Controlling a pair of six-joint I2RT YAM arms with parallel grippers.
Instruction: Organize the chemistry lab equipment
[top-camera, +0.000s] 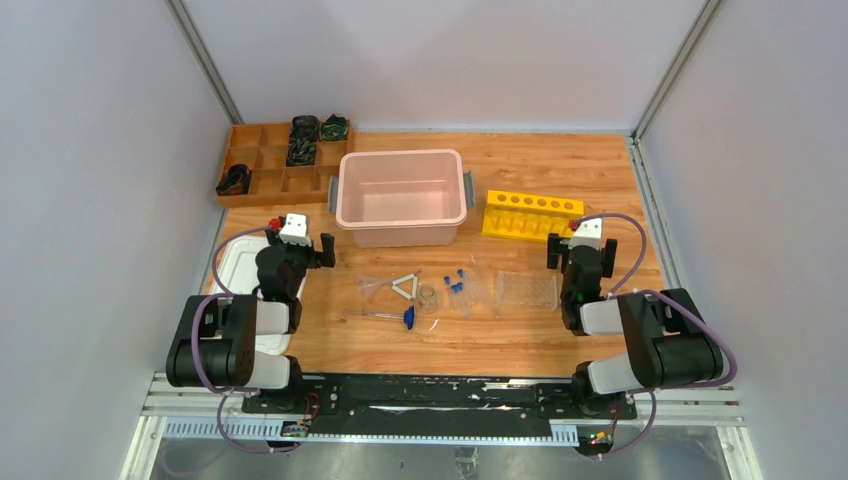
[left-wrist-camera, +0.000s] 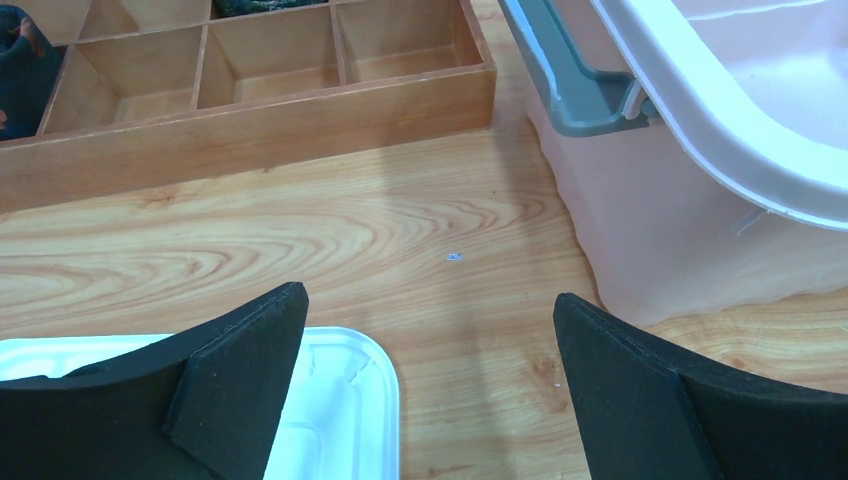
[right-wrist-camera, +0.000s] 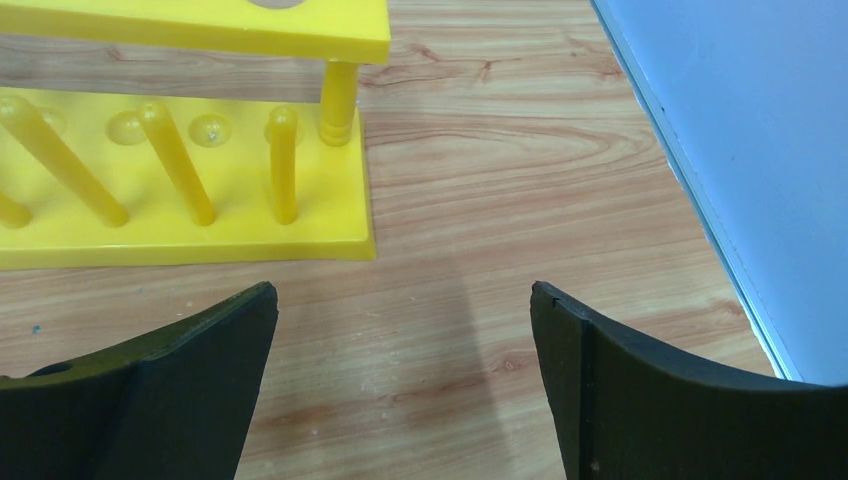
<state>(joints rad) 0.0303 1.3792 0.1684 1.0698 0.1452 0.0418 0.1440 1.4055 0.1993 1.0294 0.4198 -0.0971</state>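
"How did the lab pieces look?"

"Small, mostly clear: a funnel (top-camera: 372, 288), white triangle (top-camera: 404, 287), little dish (top-camera: 428, 296), blue-capped tubes (top-camera: 457, 284), clear rack (top-camera: 527, 290) and blue-tipped rod (top-camera: 392, 316). They lay loose on the table (top-camera: 600, 160) before the pink tub (top-camera: 345, 200), between the arms."

"And the grippers?"

"The left gripper (left-wrist-camera: 430, 330) stood wide apart, empty, beside the tub. The right gripper (right-wrist-camera: 400, 330) was equally spread, holding nothing, near the yellow stand (right-wrist-camera: 200, 235)."

In a row — funnel (top-camera: 372, 288), white triangle (top-camera: 405, 287), dish (top-camera: 428, 296), blue-capped tubes (top-camera: 457, 285), clear rack (top-camera: 527, 290) — blue-tipped rod (top-camera: 395, 317) nearer.
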